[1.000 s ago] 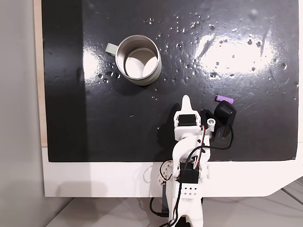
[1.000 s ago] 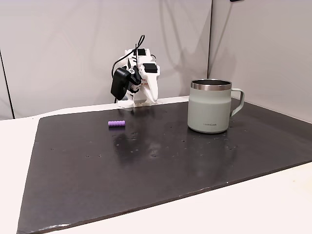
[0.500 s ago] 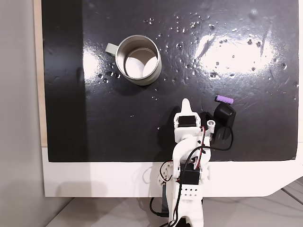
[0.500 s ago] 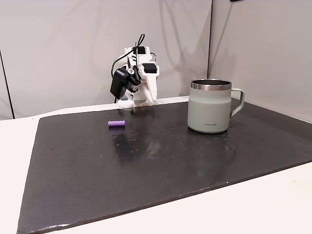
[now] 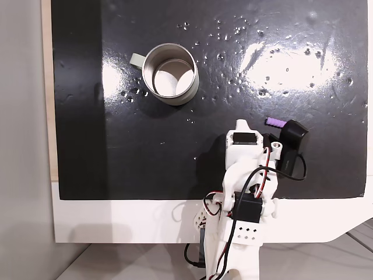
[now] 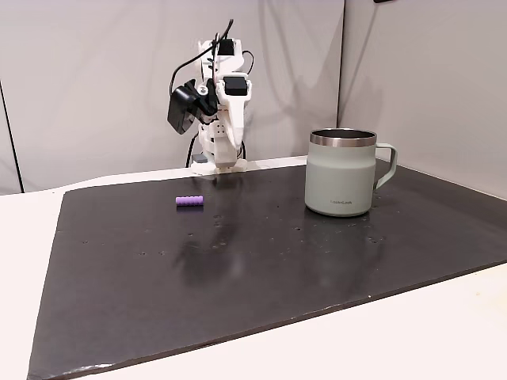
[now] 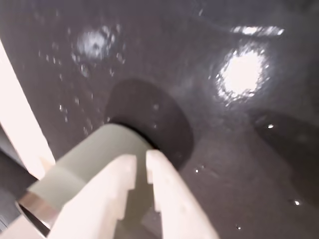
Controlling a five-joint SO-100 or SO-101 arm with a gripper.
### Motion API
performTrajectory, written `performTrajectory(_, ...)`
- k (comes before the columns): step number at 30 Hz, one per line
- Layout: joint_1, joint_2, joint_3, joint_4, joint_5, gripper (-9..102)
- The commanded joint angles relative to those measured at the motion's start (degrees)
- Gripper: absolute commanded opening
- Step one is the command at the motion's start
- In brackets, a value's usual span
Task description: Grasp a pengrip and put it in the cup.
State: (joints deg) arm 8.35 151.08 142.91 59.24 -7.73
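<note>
The purple pengrip [image 5: 275, 122] lies on the black mat, just right of my gripper [image 5: 242, 124] in a fixed view from above. From the side it shows as a small ribbed cylinder [image 6: 189, 201], far left of the cup. The silver-grey cup [image 5: 170, 74] stands upright at the mat's upper left, handle pointing left, and its inside looks bare. In the wrist view my gripper [image 7: 141, 157] is shut with nothing between its white fingers [image 7: 164, 189], and the cup [image 7: 84, 159] sits behind them at lower left.
The black mat [image 5: 116, 151] is glossy with bright glare patches and small specks. A white table edge [image 5: 116, 221] runs below it. The arm [image 6: 222, 91] rises at the mat's far edge, with a black camera [image 5: 293, 137] beside the pengrip.
The arm has lifted and swung right in the fixed view from above. Its black camera now sits close beside the pengrip. Cup and pengrip have not moved.
</note>
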Motion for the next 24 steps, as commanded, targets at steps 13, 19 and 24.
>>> performTrajectory(13, 8.3, -22.1, -24.2, 20.3, -2.7, 19)
performTrajectory(19, 12.0, -24.6, -24.7, 25.4, -3.9, 19)
performTrajectory(24, 14.6, -25.9, -25.1, 26.9, -5.8, 22)
